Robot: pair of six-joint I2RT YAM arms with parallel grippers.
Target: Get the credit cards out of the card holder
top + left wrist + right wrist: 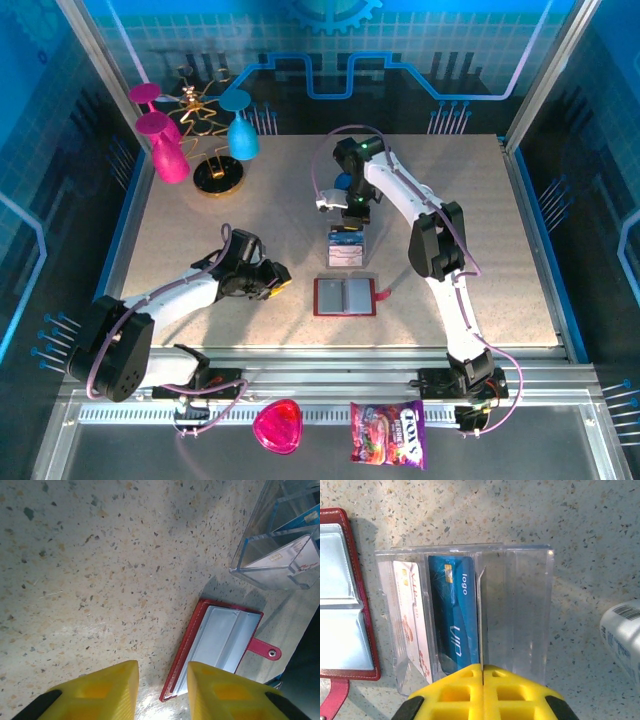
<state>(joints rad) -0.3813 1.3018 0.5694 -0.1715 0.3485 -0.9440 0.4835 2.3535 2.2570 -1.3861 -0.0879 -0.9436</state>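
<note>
Currently the card holder (346, 296) lies open and flat on the bench (480, 200), pale pockets up and strap tab to the right. It sits just near of a clear plastic tray (520, 605). In the tray's slots stand a blue card (452, 615) printed "logo" and "VIP", and on its near side a pale card (412, 625) with reddish print too small to read.

The right pincer (482, 680) hangs over the tray with its jaws pressed together. A thin edge runs out from between them; whether it is a card or a divider I cannot tell. The left pincer (162, 672), narrowly parted and holding nothing, hovers just left of the card holder. A candy bag (388, 435) at the near edge reads "FOX'S". A white bottle (622, 630) beyond the tray bears a barcode.
</note>
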